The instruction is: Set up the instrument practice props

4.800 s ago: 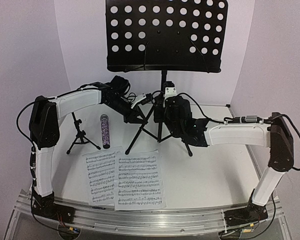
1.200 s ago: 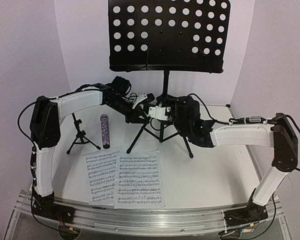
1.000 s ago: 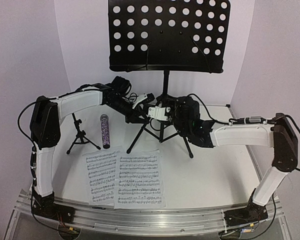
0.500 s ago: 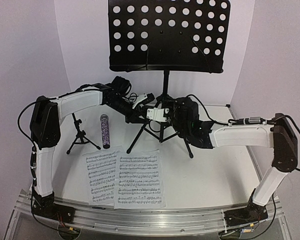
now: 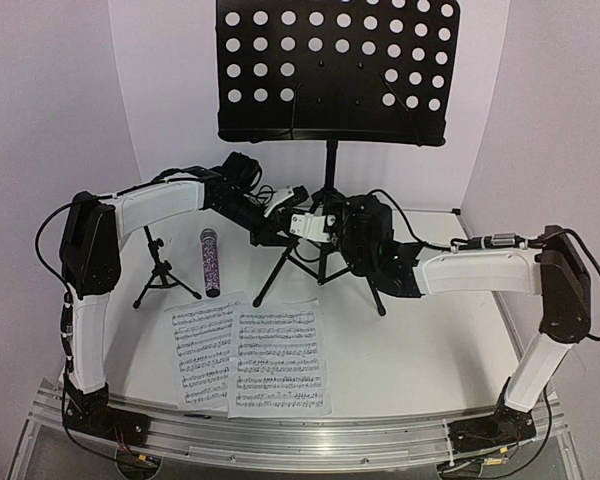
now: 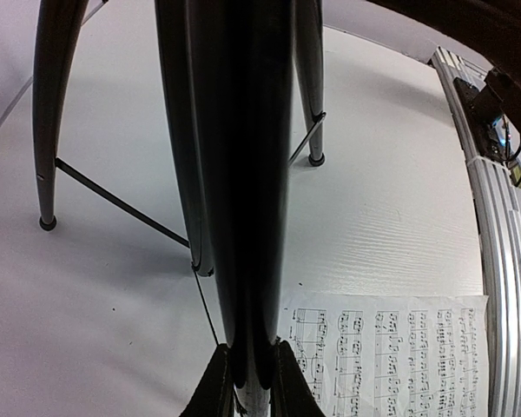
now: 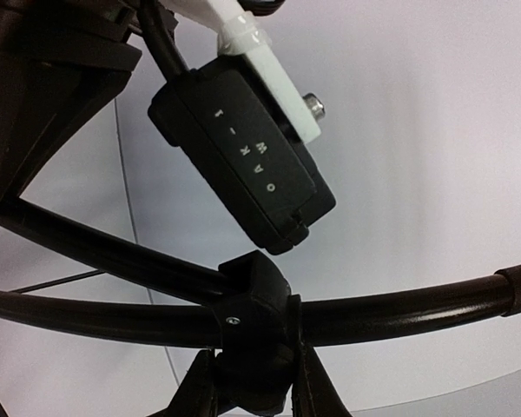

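From above we see the music stand (image 5: 332, 75) upright at the back of the desk (image 5: 430, 330), left hand (image 5: 283, 215) and right hand (image 5: 318, 228) at its legs; the microphone (image 5: 210, 262) lies beside the small mic stand (image 5: 158, 268), two sheets (image 5: 250, 358) in front; in the left wrist view the left hand (image 6: 250, 382) pinches a tube (image 6: 243, 174) of the stand; in the right wrist view the right hand (image 7: 253, 391) flanks the leg joint (image 7: 256, 321); we cannot tell whether it grips

Soft, even overhead light is filling every view. Tabletop (image 5: 430, 330) is showing faint shadows only. Left wrist view is bowing at its edges; close stand pole (image 6: 239, 174) is blurring, glinting slightly.
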### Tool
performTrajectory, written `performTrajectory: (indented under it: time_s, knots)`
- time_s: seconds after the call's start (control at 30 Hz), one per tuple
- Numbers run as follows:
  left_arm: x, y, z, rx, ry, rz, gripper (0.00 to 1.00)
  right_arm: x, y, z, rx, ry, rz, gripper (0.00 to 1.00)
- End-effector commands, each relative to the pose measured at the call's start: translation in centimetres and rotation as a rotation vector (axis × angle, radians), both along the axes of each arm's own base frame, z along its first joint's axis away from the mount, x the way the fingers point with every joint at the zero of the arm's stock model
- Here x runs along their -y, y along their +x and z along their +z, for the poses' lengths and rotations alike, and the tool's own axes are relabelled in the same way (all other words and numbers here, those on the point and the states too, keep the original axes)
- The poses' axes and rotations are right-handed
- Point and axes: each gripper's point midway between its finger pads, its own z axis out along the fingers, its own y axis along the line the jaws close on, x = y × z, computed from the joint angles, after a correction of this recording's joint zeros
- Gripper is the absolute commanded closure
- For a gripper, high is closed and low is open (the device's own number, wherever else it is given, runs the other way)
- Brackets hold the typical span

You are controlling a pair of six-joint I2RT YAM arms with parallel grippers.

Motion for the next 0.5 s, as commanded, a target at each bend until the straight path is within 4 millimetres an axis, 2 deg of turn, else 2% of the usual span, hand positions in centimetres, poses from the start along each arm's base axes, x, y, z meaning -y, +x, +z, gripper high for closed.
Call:
performTrajectory:
  time_s: [0.0,0.47]
  knots:
    - [0.1,-0.7,-1.2,-0.01,0.026,-0.031,1.0,-0.4,0.6,0.9,-0.008,0.187,-0.053,1.0]
    - [0.1,-0.7,-1.7,-0.01,0.031,-0.027,1.0,0.6,-1.3,1.4,-0.204,1.029,-0.132,1.0]
